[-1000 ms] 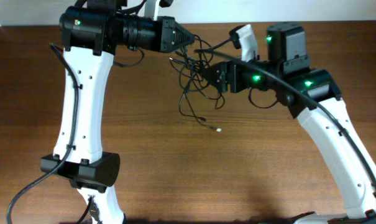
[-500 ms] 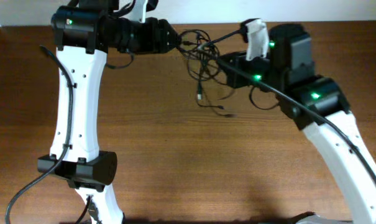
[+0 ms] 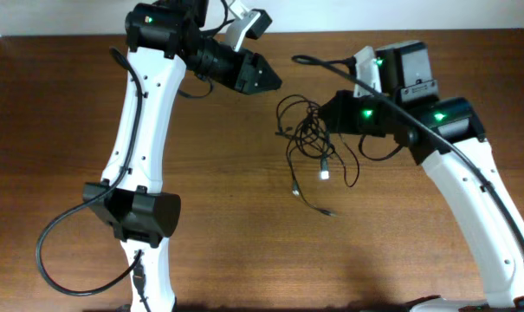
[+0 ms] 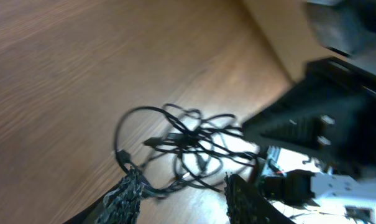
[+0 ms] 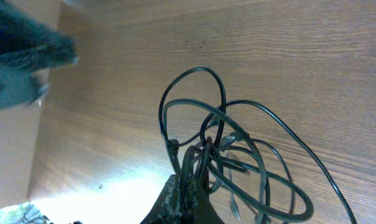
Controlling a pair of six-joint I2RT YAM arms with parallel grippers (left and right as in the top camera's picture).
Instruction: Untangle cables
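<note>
While our right gripper [image 5: 188, 196] pinches the cables [image 5: 199, 155], loops fanning ahead of its fingers across the table [image 3: 201, 217], our left gripper [image 4: 184, 183] stands spread, tangle beyond its fingertips.

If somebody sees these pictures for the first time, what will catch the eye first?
A knot of thin black cables hangs in loops over the middle of the wooden table, pinched in the right gripper. The left gripper, jaws apart, hovers near the far edge, apart from the knot, holding nothing.

Thin black cables [image 3: 309, 139] in one loose tangle, plugs trailing.
</note>
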